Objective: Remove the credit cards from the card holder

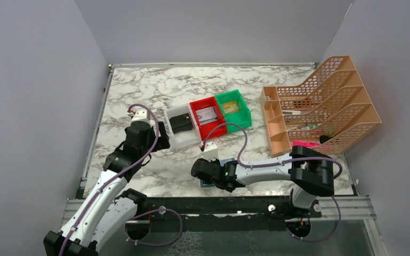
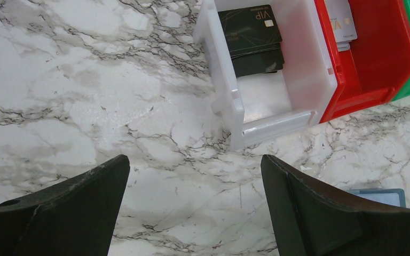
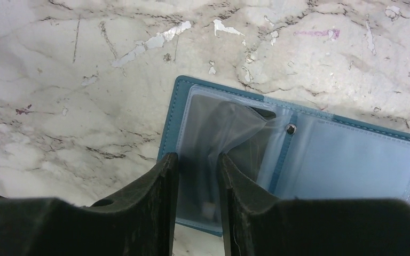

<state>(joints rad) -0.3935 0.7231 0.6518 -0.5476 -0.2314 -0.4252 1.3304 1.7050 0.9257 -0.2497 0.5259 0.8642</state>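
On the white marble-look tabletop [image 1: 139, 90], the teal-blue folding card holder [image 3: 352, 160] lies open near the front edge so the right gripper [image 3: 197, 160], jaws narrow over its clear pocket [image 3: 208, 122], can fish cards out (can't tell if it's got one), while the left gripper [image 2: 195, 165] idles wide.

White-and-grey marble-patterned tabletop [image 1: 139, 96], plain pale grey walls [image 1: 32, 80] at 9, 12 and 3 o'clock, black metal rail [image 1: 203, 202] at 6 o'clock, even soft light

On table [image 1: 139, 90]: card holder [image 3: 352, 160] before bins [image 1: 216, 132]; rack [image 1: 325, 106] rt.
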